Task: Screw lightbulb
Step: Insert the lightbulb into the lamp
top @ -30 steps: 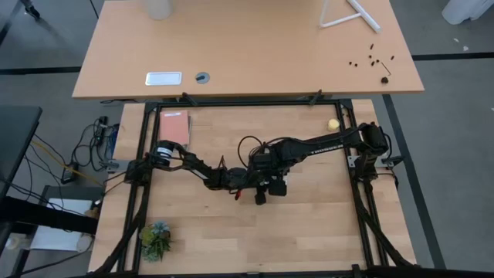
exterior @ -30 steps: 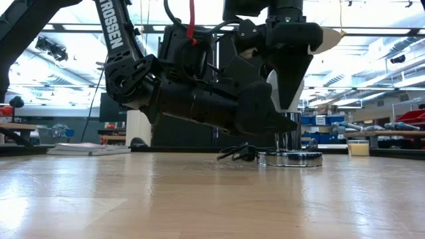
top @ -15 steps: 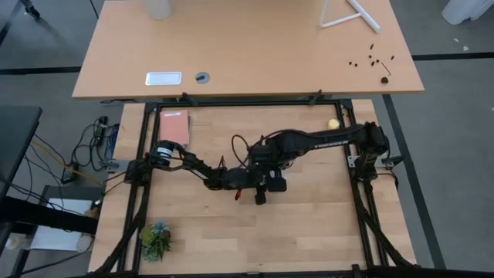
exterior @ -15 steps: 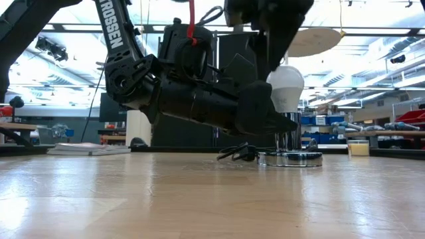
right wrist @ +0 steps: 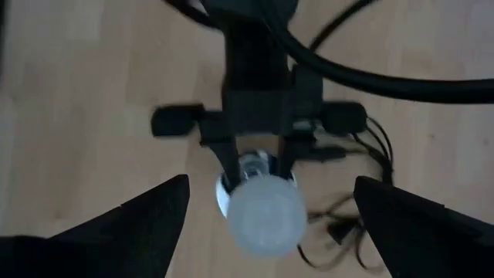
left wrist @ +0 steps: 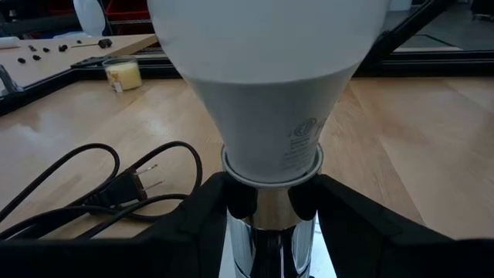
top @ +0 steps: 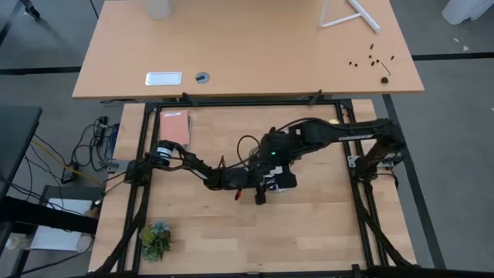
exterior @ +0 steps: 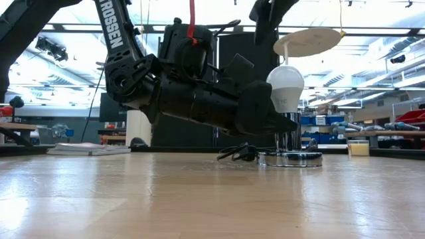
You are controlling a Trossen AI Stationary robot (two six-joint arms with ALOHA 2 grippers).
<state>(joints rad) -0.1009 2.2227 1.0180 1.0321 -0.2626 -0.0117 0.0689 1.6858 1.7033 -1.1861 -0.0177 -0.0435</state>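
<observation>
My left gripper (left wrist: 270,208) clamps the chrome socket stem (left wrist: 266,239) beneath the lightbulb (exterior: 285,88), now seated upright. My right gripper (right wrist: 266,224), fingers spread wide and empty, has just lifted clear; screwing appears finished.

The high view looks straight down on the whole table (top: 324,224). The low view sits at tabletop level, facing across into the room. The left wrist view is pressed close to the lightbulb (left wrist: 270,85), level with it — the right wrist view looks down on it from above. All four share the bulb in its socket (exterior: 290,158).
</observation>
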